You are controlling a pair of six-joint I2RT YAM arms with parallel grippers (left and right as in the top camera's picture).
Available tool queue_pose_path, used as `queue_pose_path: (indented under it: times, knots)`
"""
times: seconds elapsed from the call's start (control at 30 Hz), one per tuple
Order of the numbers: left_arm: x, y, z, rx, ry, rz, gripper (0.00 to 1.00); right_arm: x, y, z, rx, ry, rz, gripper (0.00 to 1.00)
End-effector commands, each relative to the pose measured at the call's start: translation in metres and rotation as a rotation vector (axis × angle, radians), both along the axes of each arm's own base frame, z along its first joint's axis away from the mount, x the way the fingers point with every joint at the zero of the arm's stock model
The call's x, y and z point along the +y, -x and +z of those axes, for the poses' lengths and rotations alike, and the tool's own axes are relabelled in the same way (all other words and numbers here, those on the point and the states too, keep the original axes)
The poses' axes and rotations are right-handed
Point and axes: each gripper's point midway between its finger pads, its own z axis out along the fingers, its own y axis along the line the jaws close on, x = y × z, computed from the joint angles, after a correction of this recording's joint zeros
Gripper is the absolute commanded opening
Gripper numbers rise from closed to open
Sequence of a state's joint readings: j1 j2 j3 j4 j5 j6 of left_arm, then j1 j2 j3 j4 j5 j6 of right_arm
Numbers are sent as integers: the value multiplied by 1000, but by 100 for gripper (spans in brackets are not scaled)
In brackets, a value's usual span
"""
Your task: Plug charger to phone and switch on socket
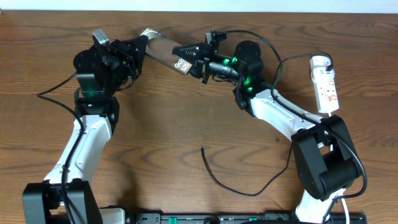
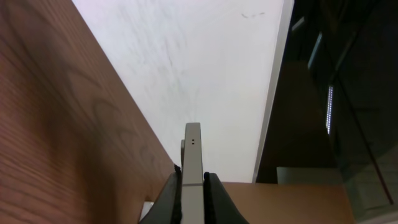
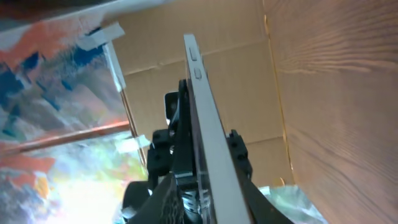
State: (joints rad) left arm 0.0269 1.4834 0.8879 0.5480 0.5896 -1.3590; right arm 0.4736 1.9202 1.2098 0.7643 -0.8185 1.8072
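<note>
The phone (image 1: pixel 163 48), a bronze-grey slab with white lettering at its right end, is held above the table at the back, between both grippers. My left gripper (image 1: pixel 142 45) is shut on its left end. The left wrist view shows the phone's thin edge (image 2: pixel 193 149) between the fingers (image 2: pixel 192 179). My right gripper (image 1: pixel 188 60) is opening at the lettered end, and the phone's edge (image 3: pixel 200 93) runs between those fingers (image 3: pixel 208 146). The charger's thin black cable (image 1: pixel 244 193) lies loose on the table, with its tip (image 1: pixel 202 148) near the middle. The white socket (image 1: pixel 326 85) lies at the right.
A white plug adapter (image 1: pixel 319 61) sits at the socket's far end. The charger cable loops from there past my right arm (image 1: pixel 283 118). My left arm (image 1: pixel 87 134) stands at the left. A black bar (image 1: pixel 236 218) runs along the table's front edge.
</note>
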Motion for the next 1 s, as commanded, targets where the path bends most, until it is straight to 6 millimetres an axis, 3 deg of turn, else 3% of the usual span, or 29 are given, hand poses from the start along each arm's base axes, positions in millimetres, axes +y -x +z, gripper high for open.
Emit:
queue_pose_path:
  times: [0.0, 0.1, 0.23, 0.33, 0.53, 0.63, 0.77, 0.97]
  knots:
    - [1, -1, 1, -19, -20, -1, 7, 8, 10, 12, -93, 5, 39, 31]
    - [1, -1, 1, -19, -20, -1, 7, 7, 10, 13, -125, 10, 37, 51]
    - [3, -1, 1, -19, -19, 0, 7, 6, 9, 17, -177, 8, 31, 88]
    - [7, -1, 1, -18, -16, -1, 7, 4, 8, 18, -183, 6, 27, 99]
    - [16, 1, 4, -10, 23, -14, 7, -1, 3, 17, -223, 20, 12, 99]
    - [25, 4, 15, -45, 49, -37, 7, -5, -1, 16, -264, 40, -1, 99]
    - [46, 13, 35, -84, 125, -85, 7, -14, -9, 11, -335, 80, -25, 99]
    - [76, 28, 39, -84, 147, -125, 7, -23, -14, 6, -424, 125, -31, 99]
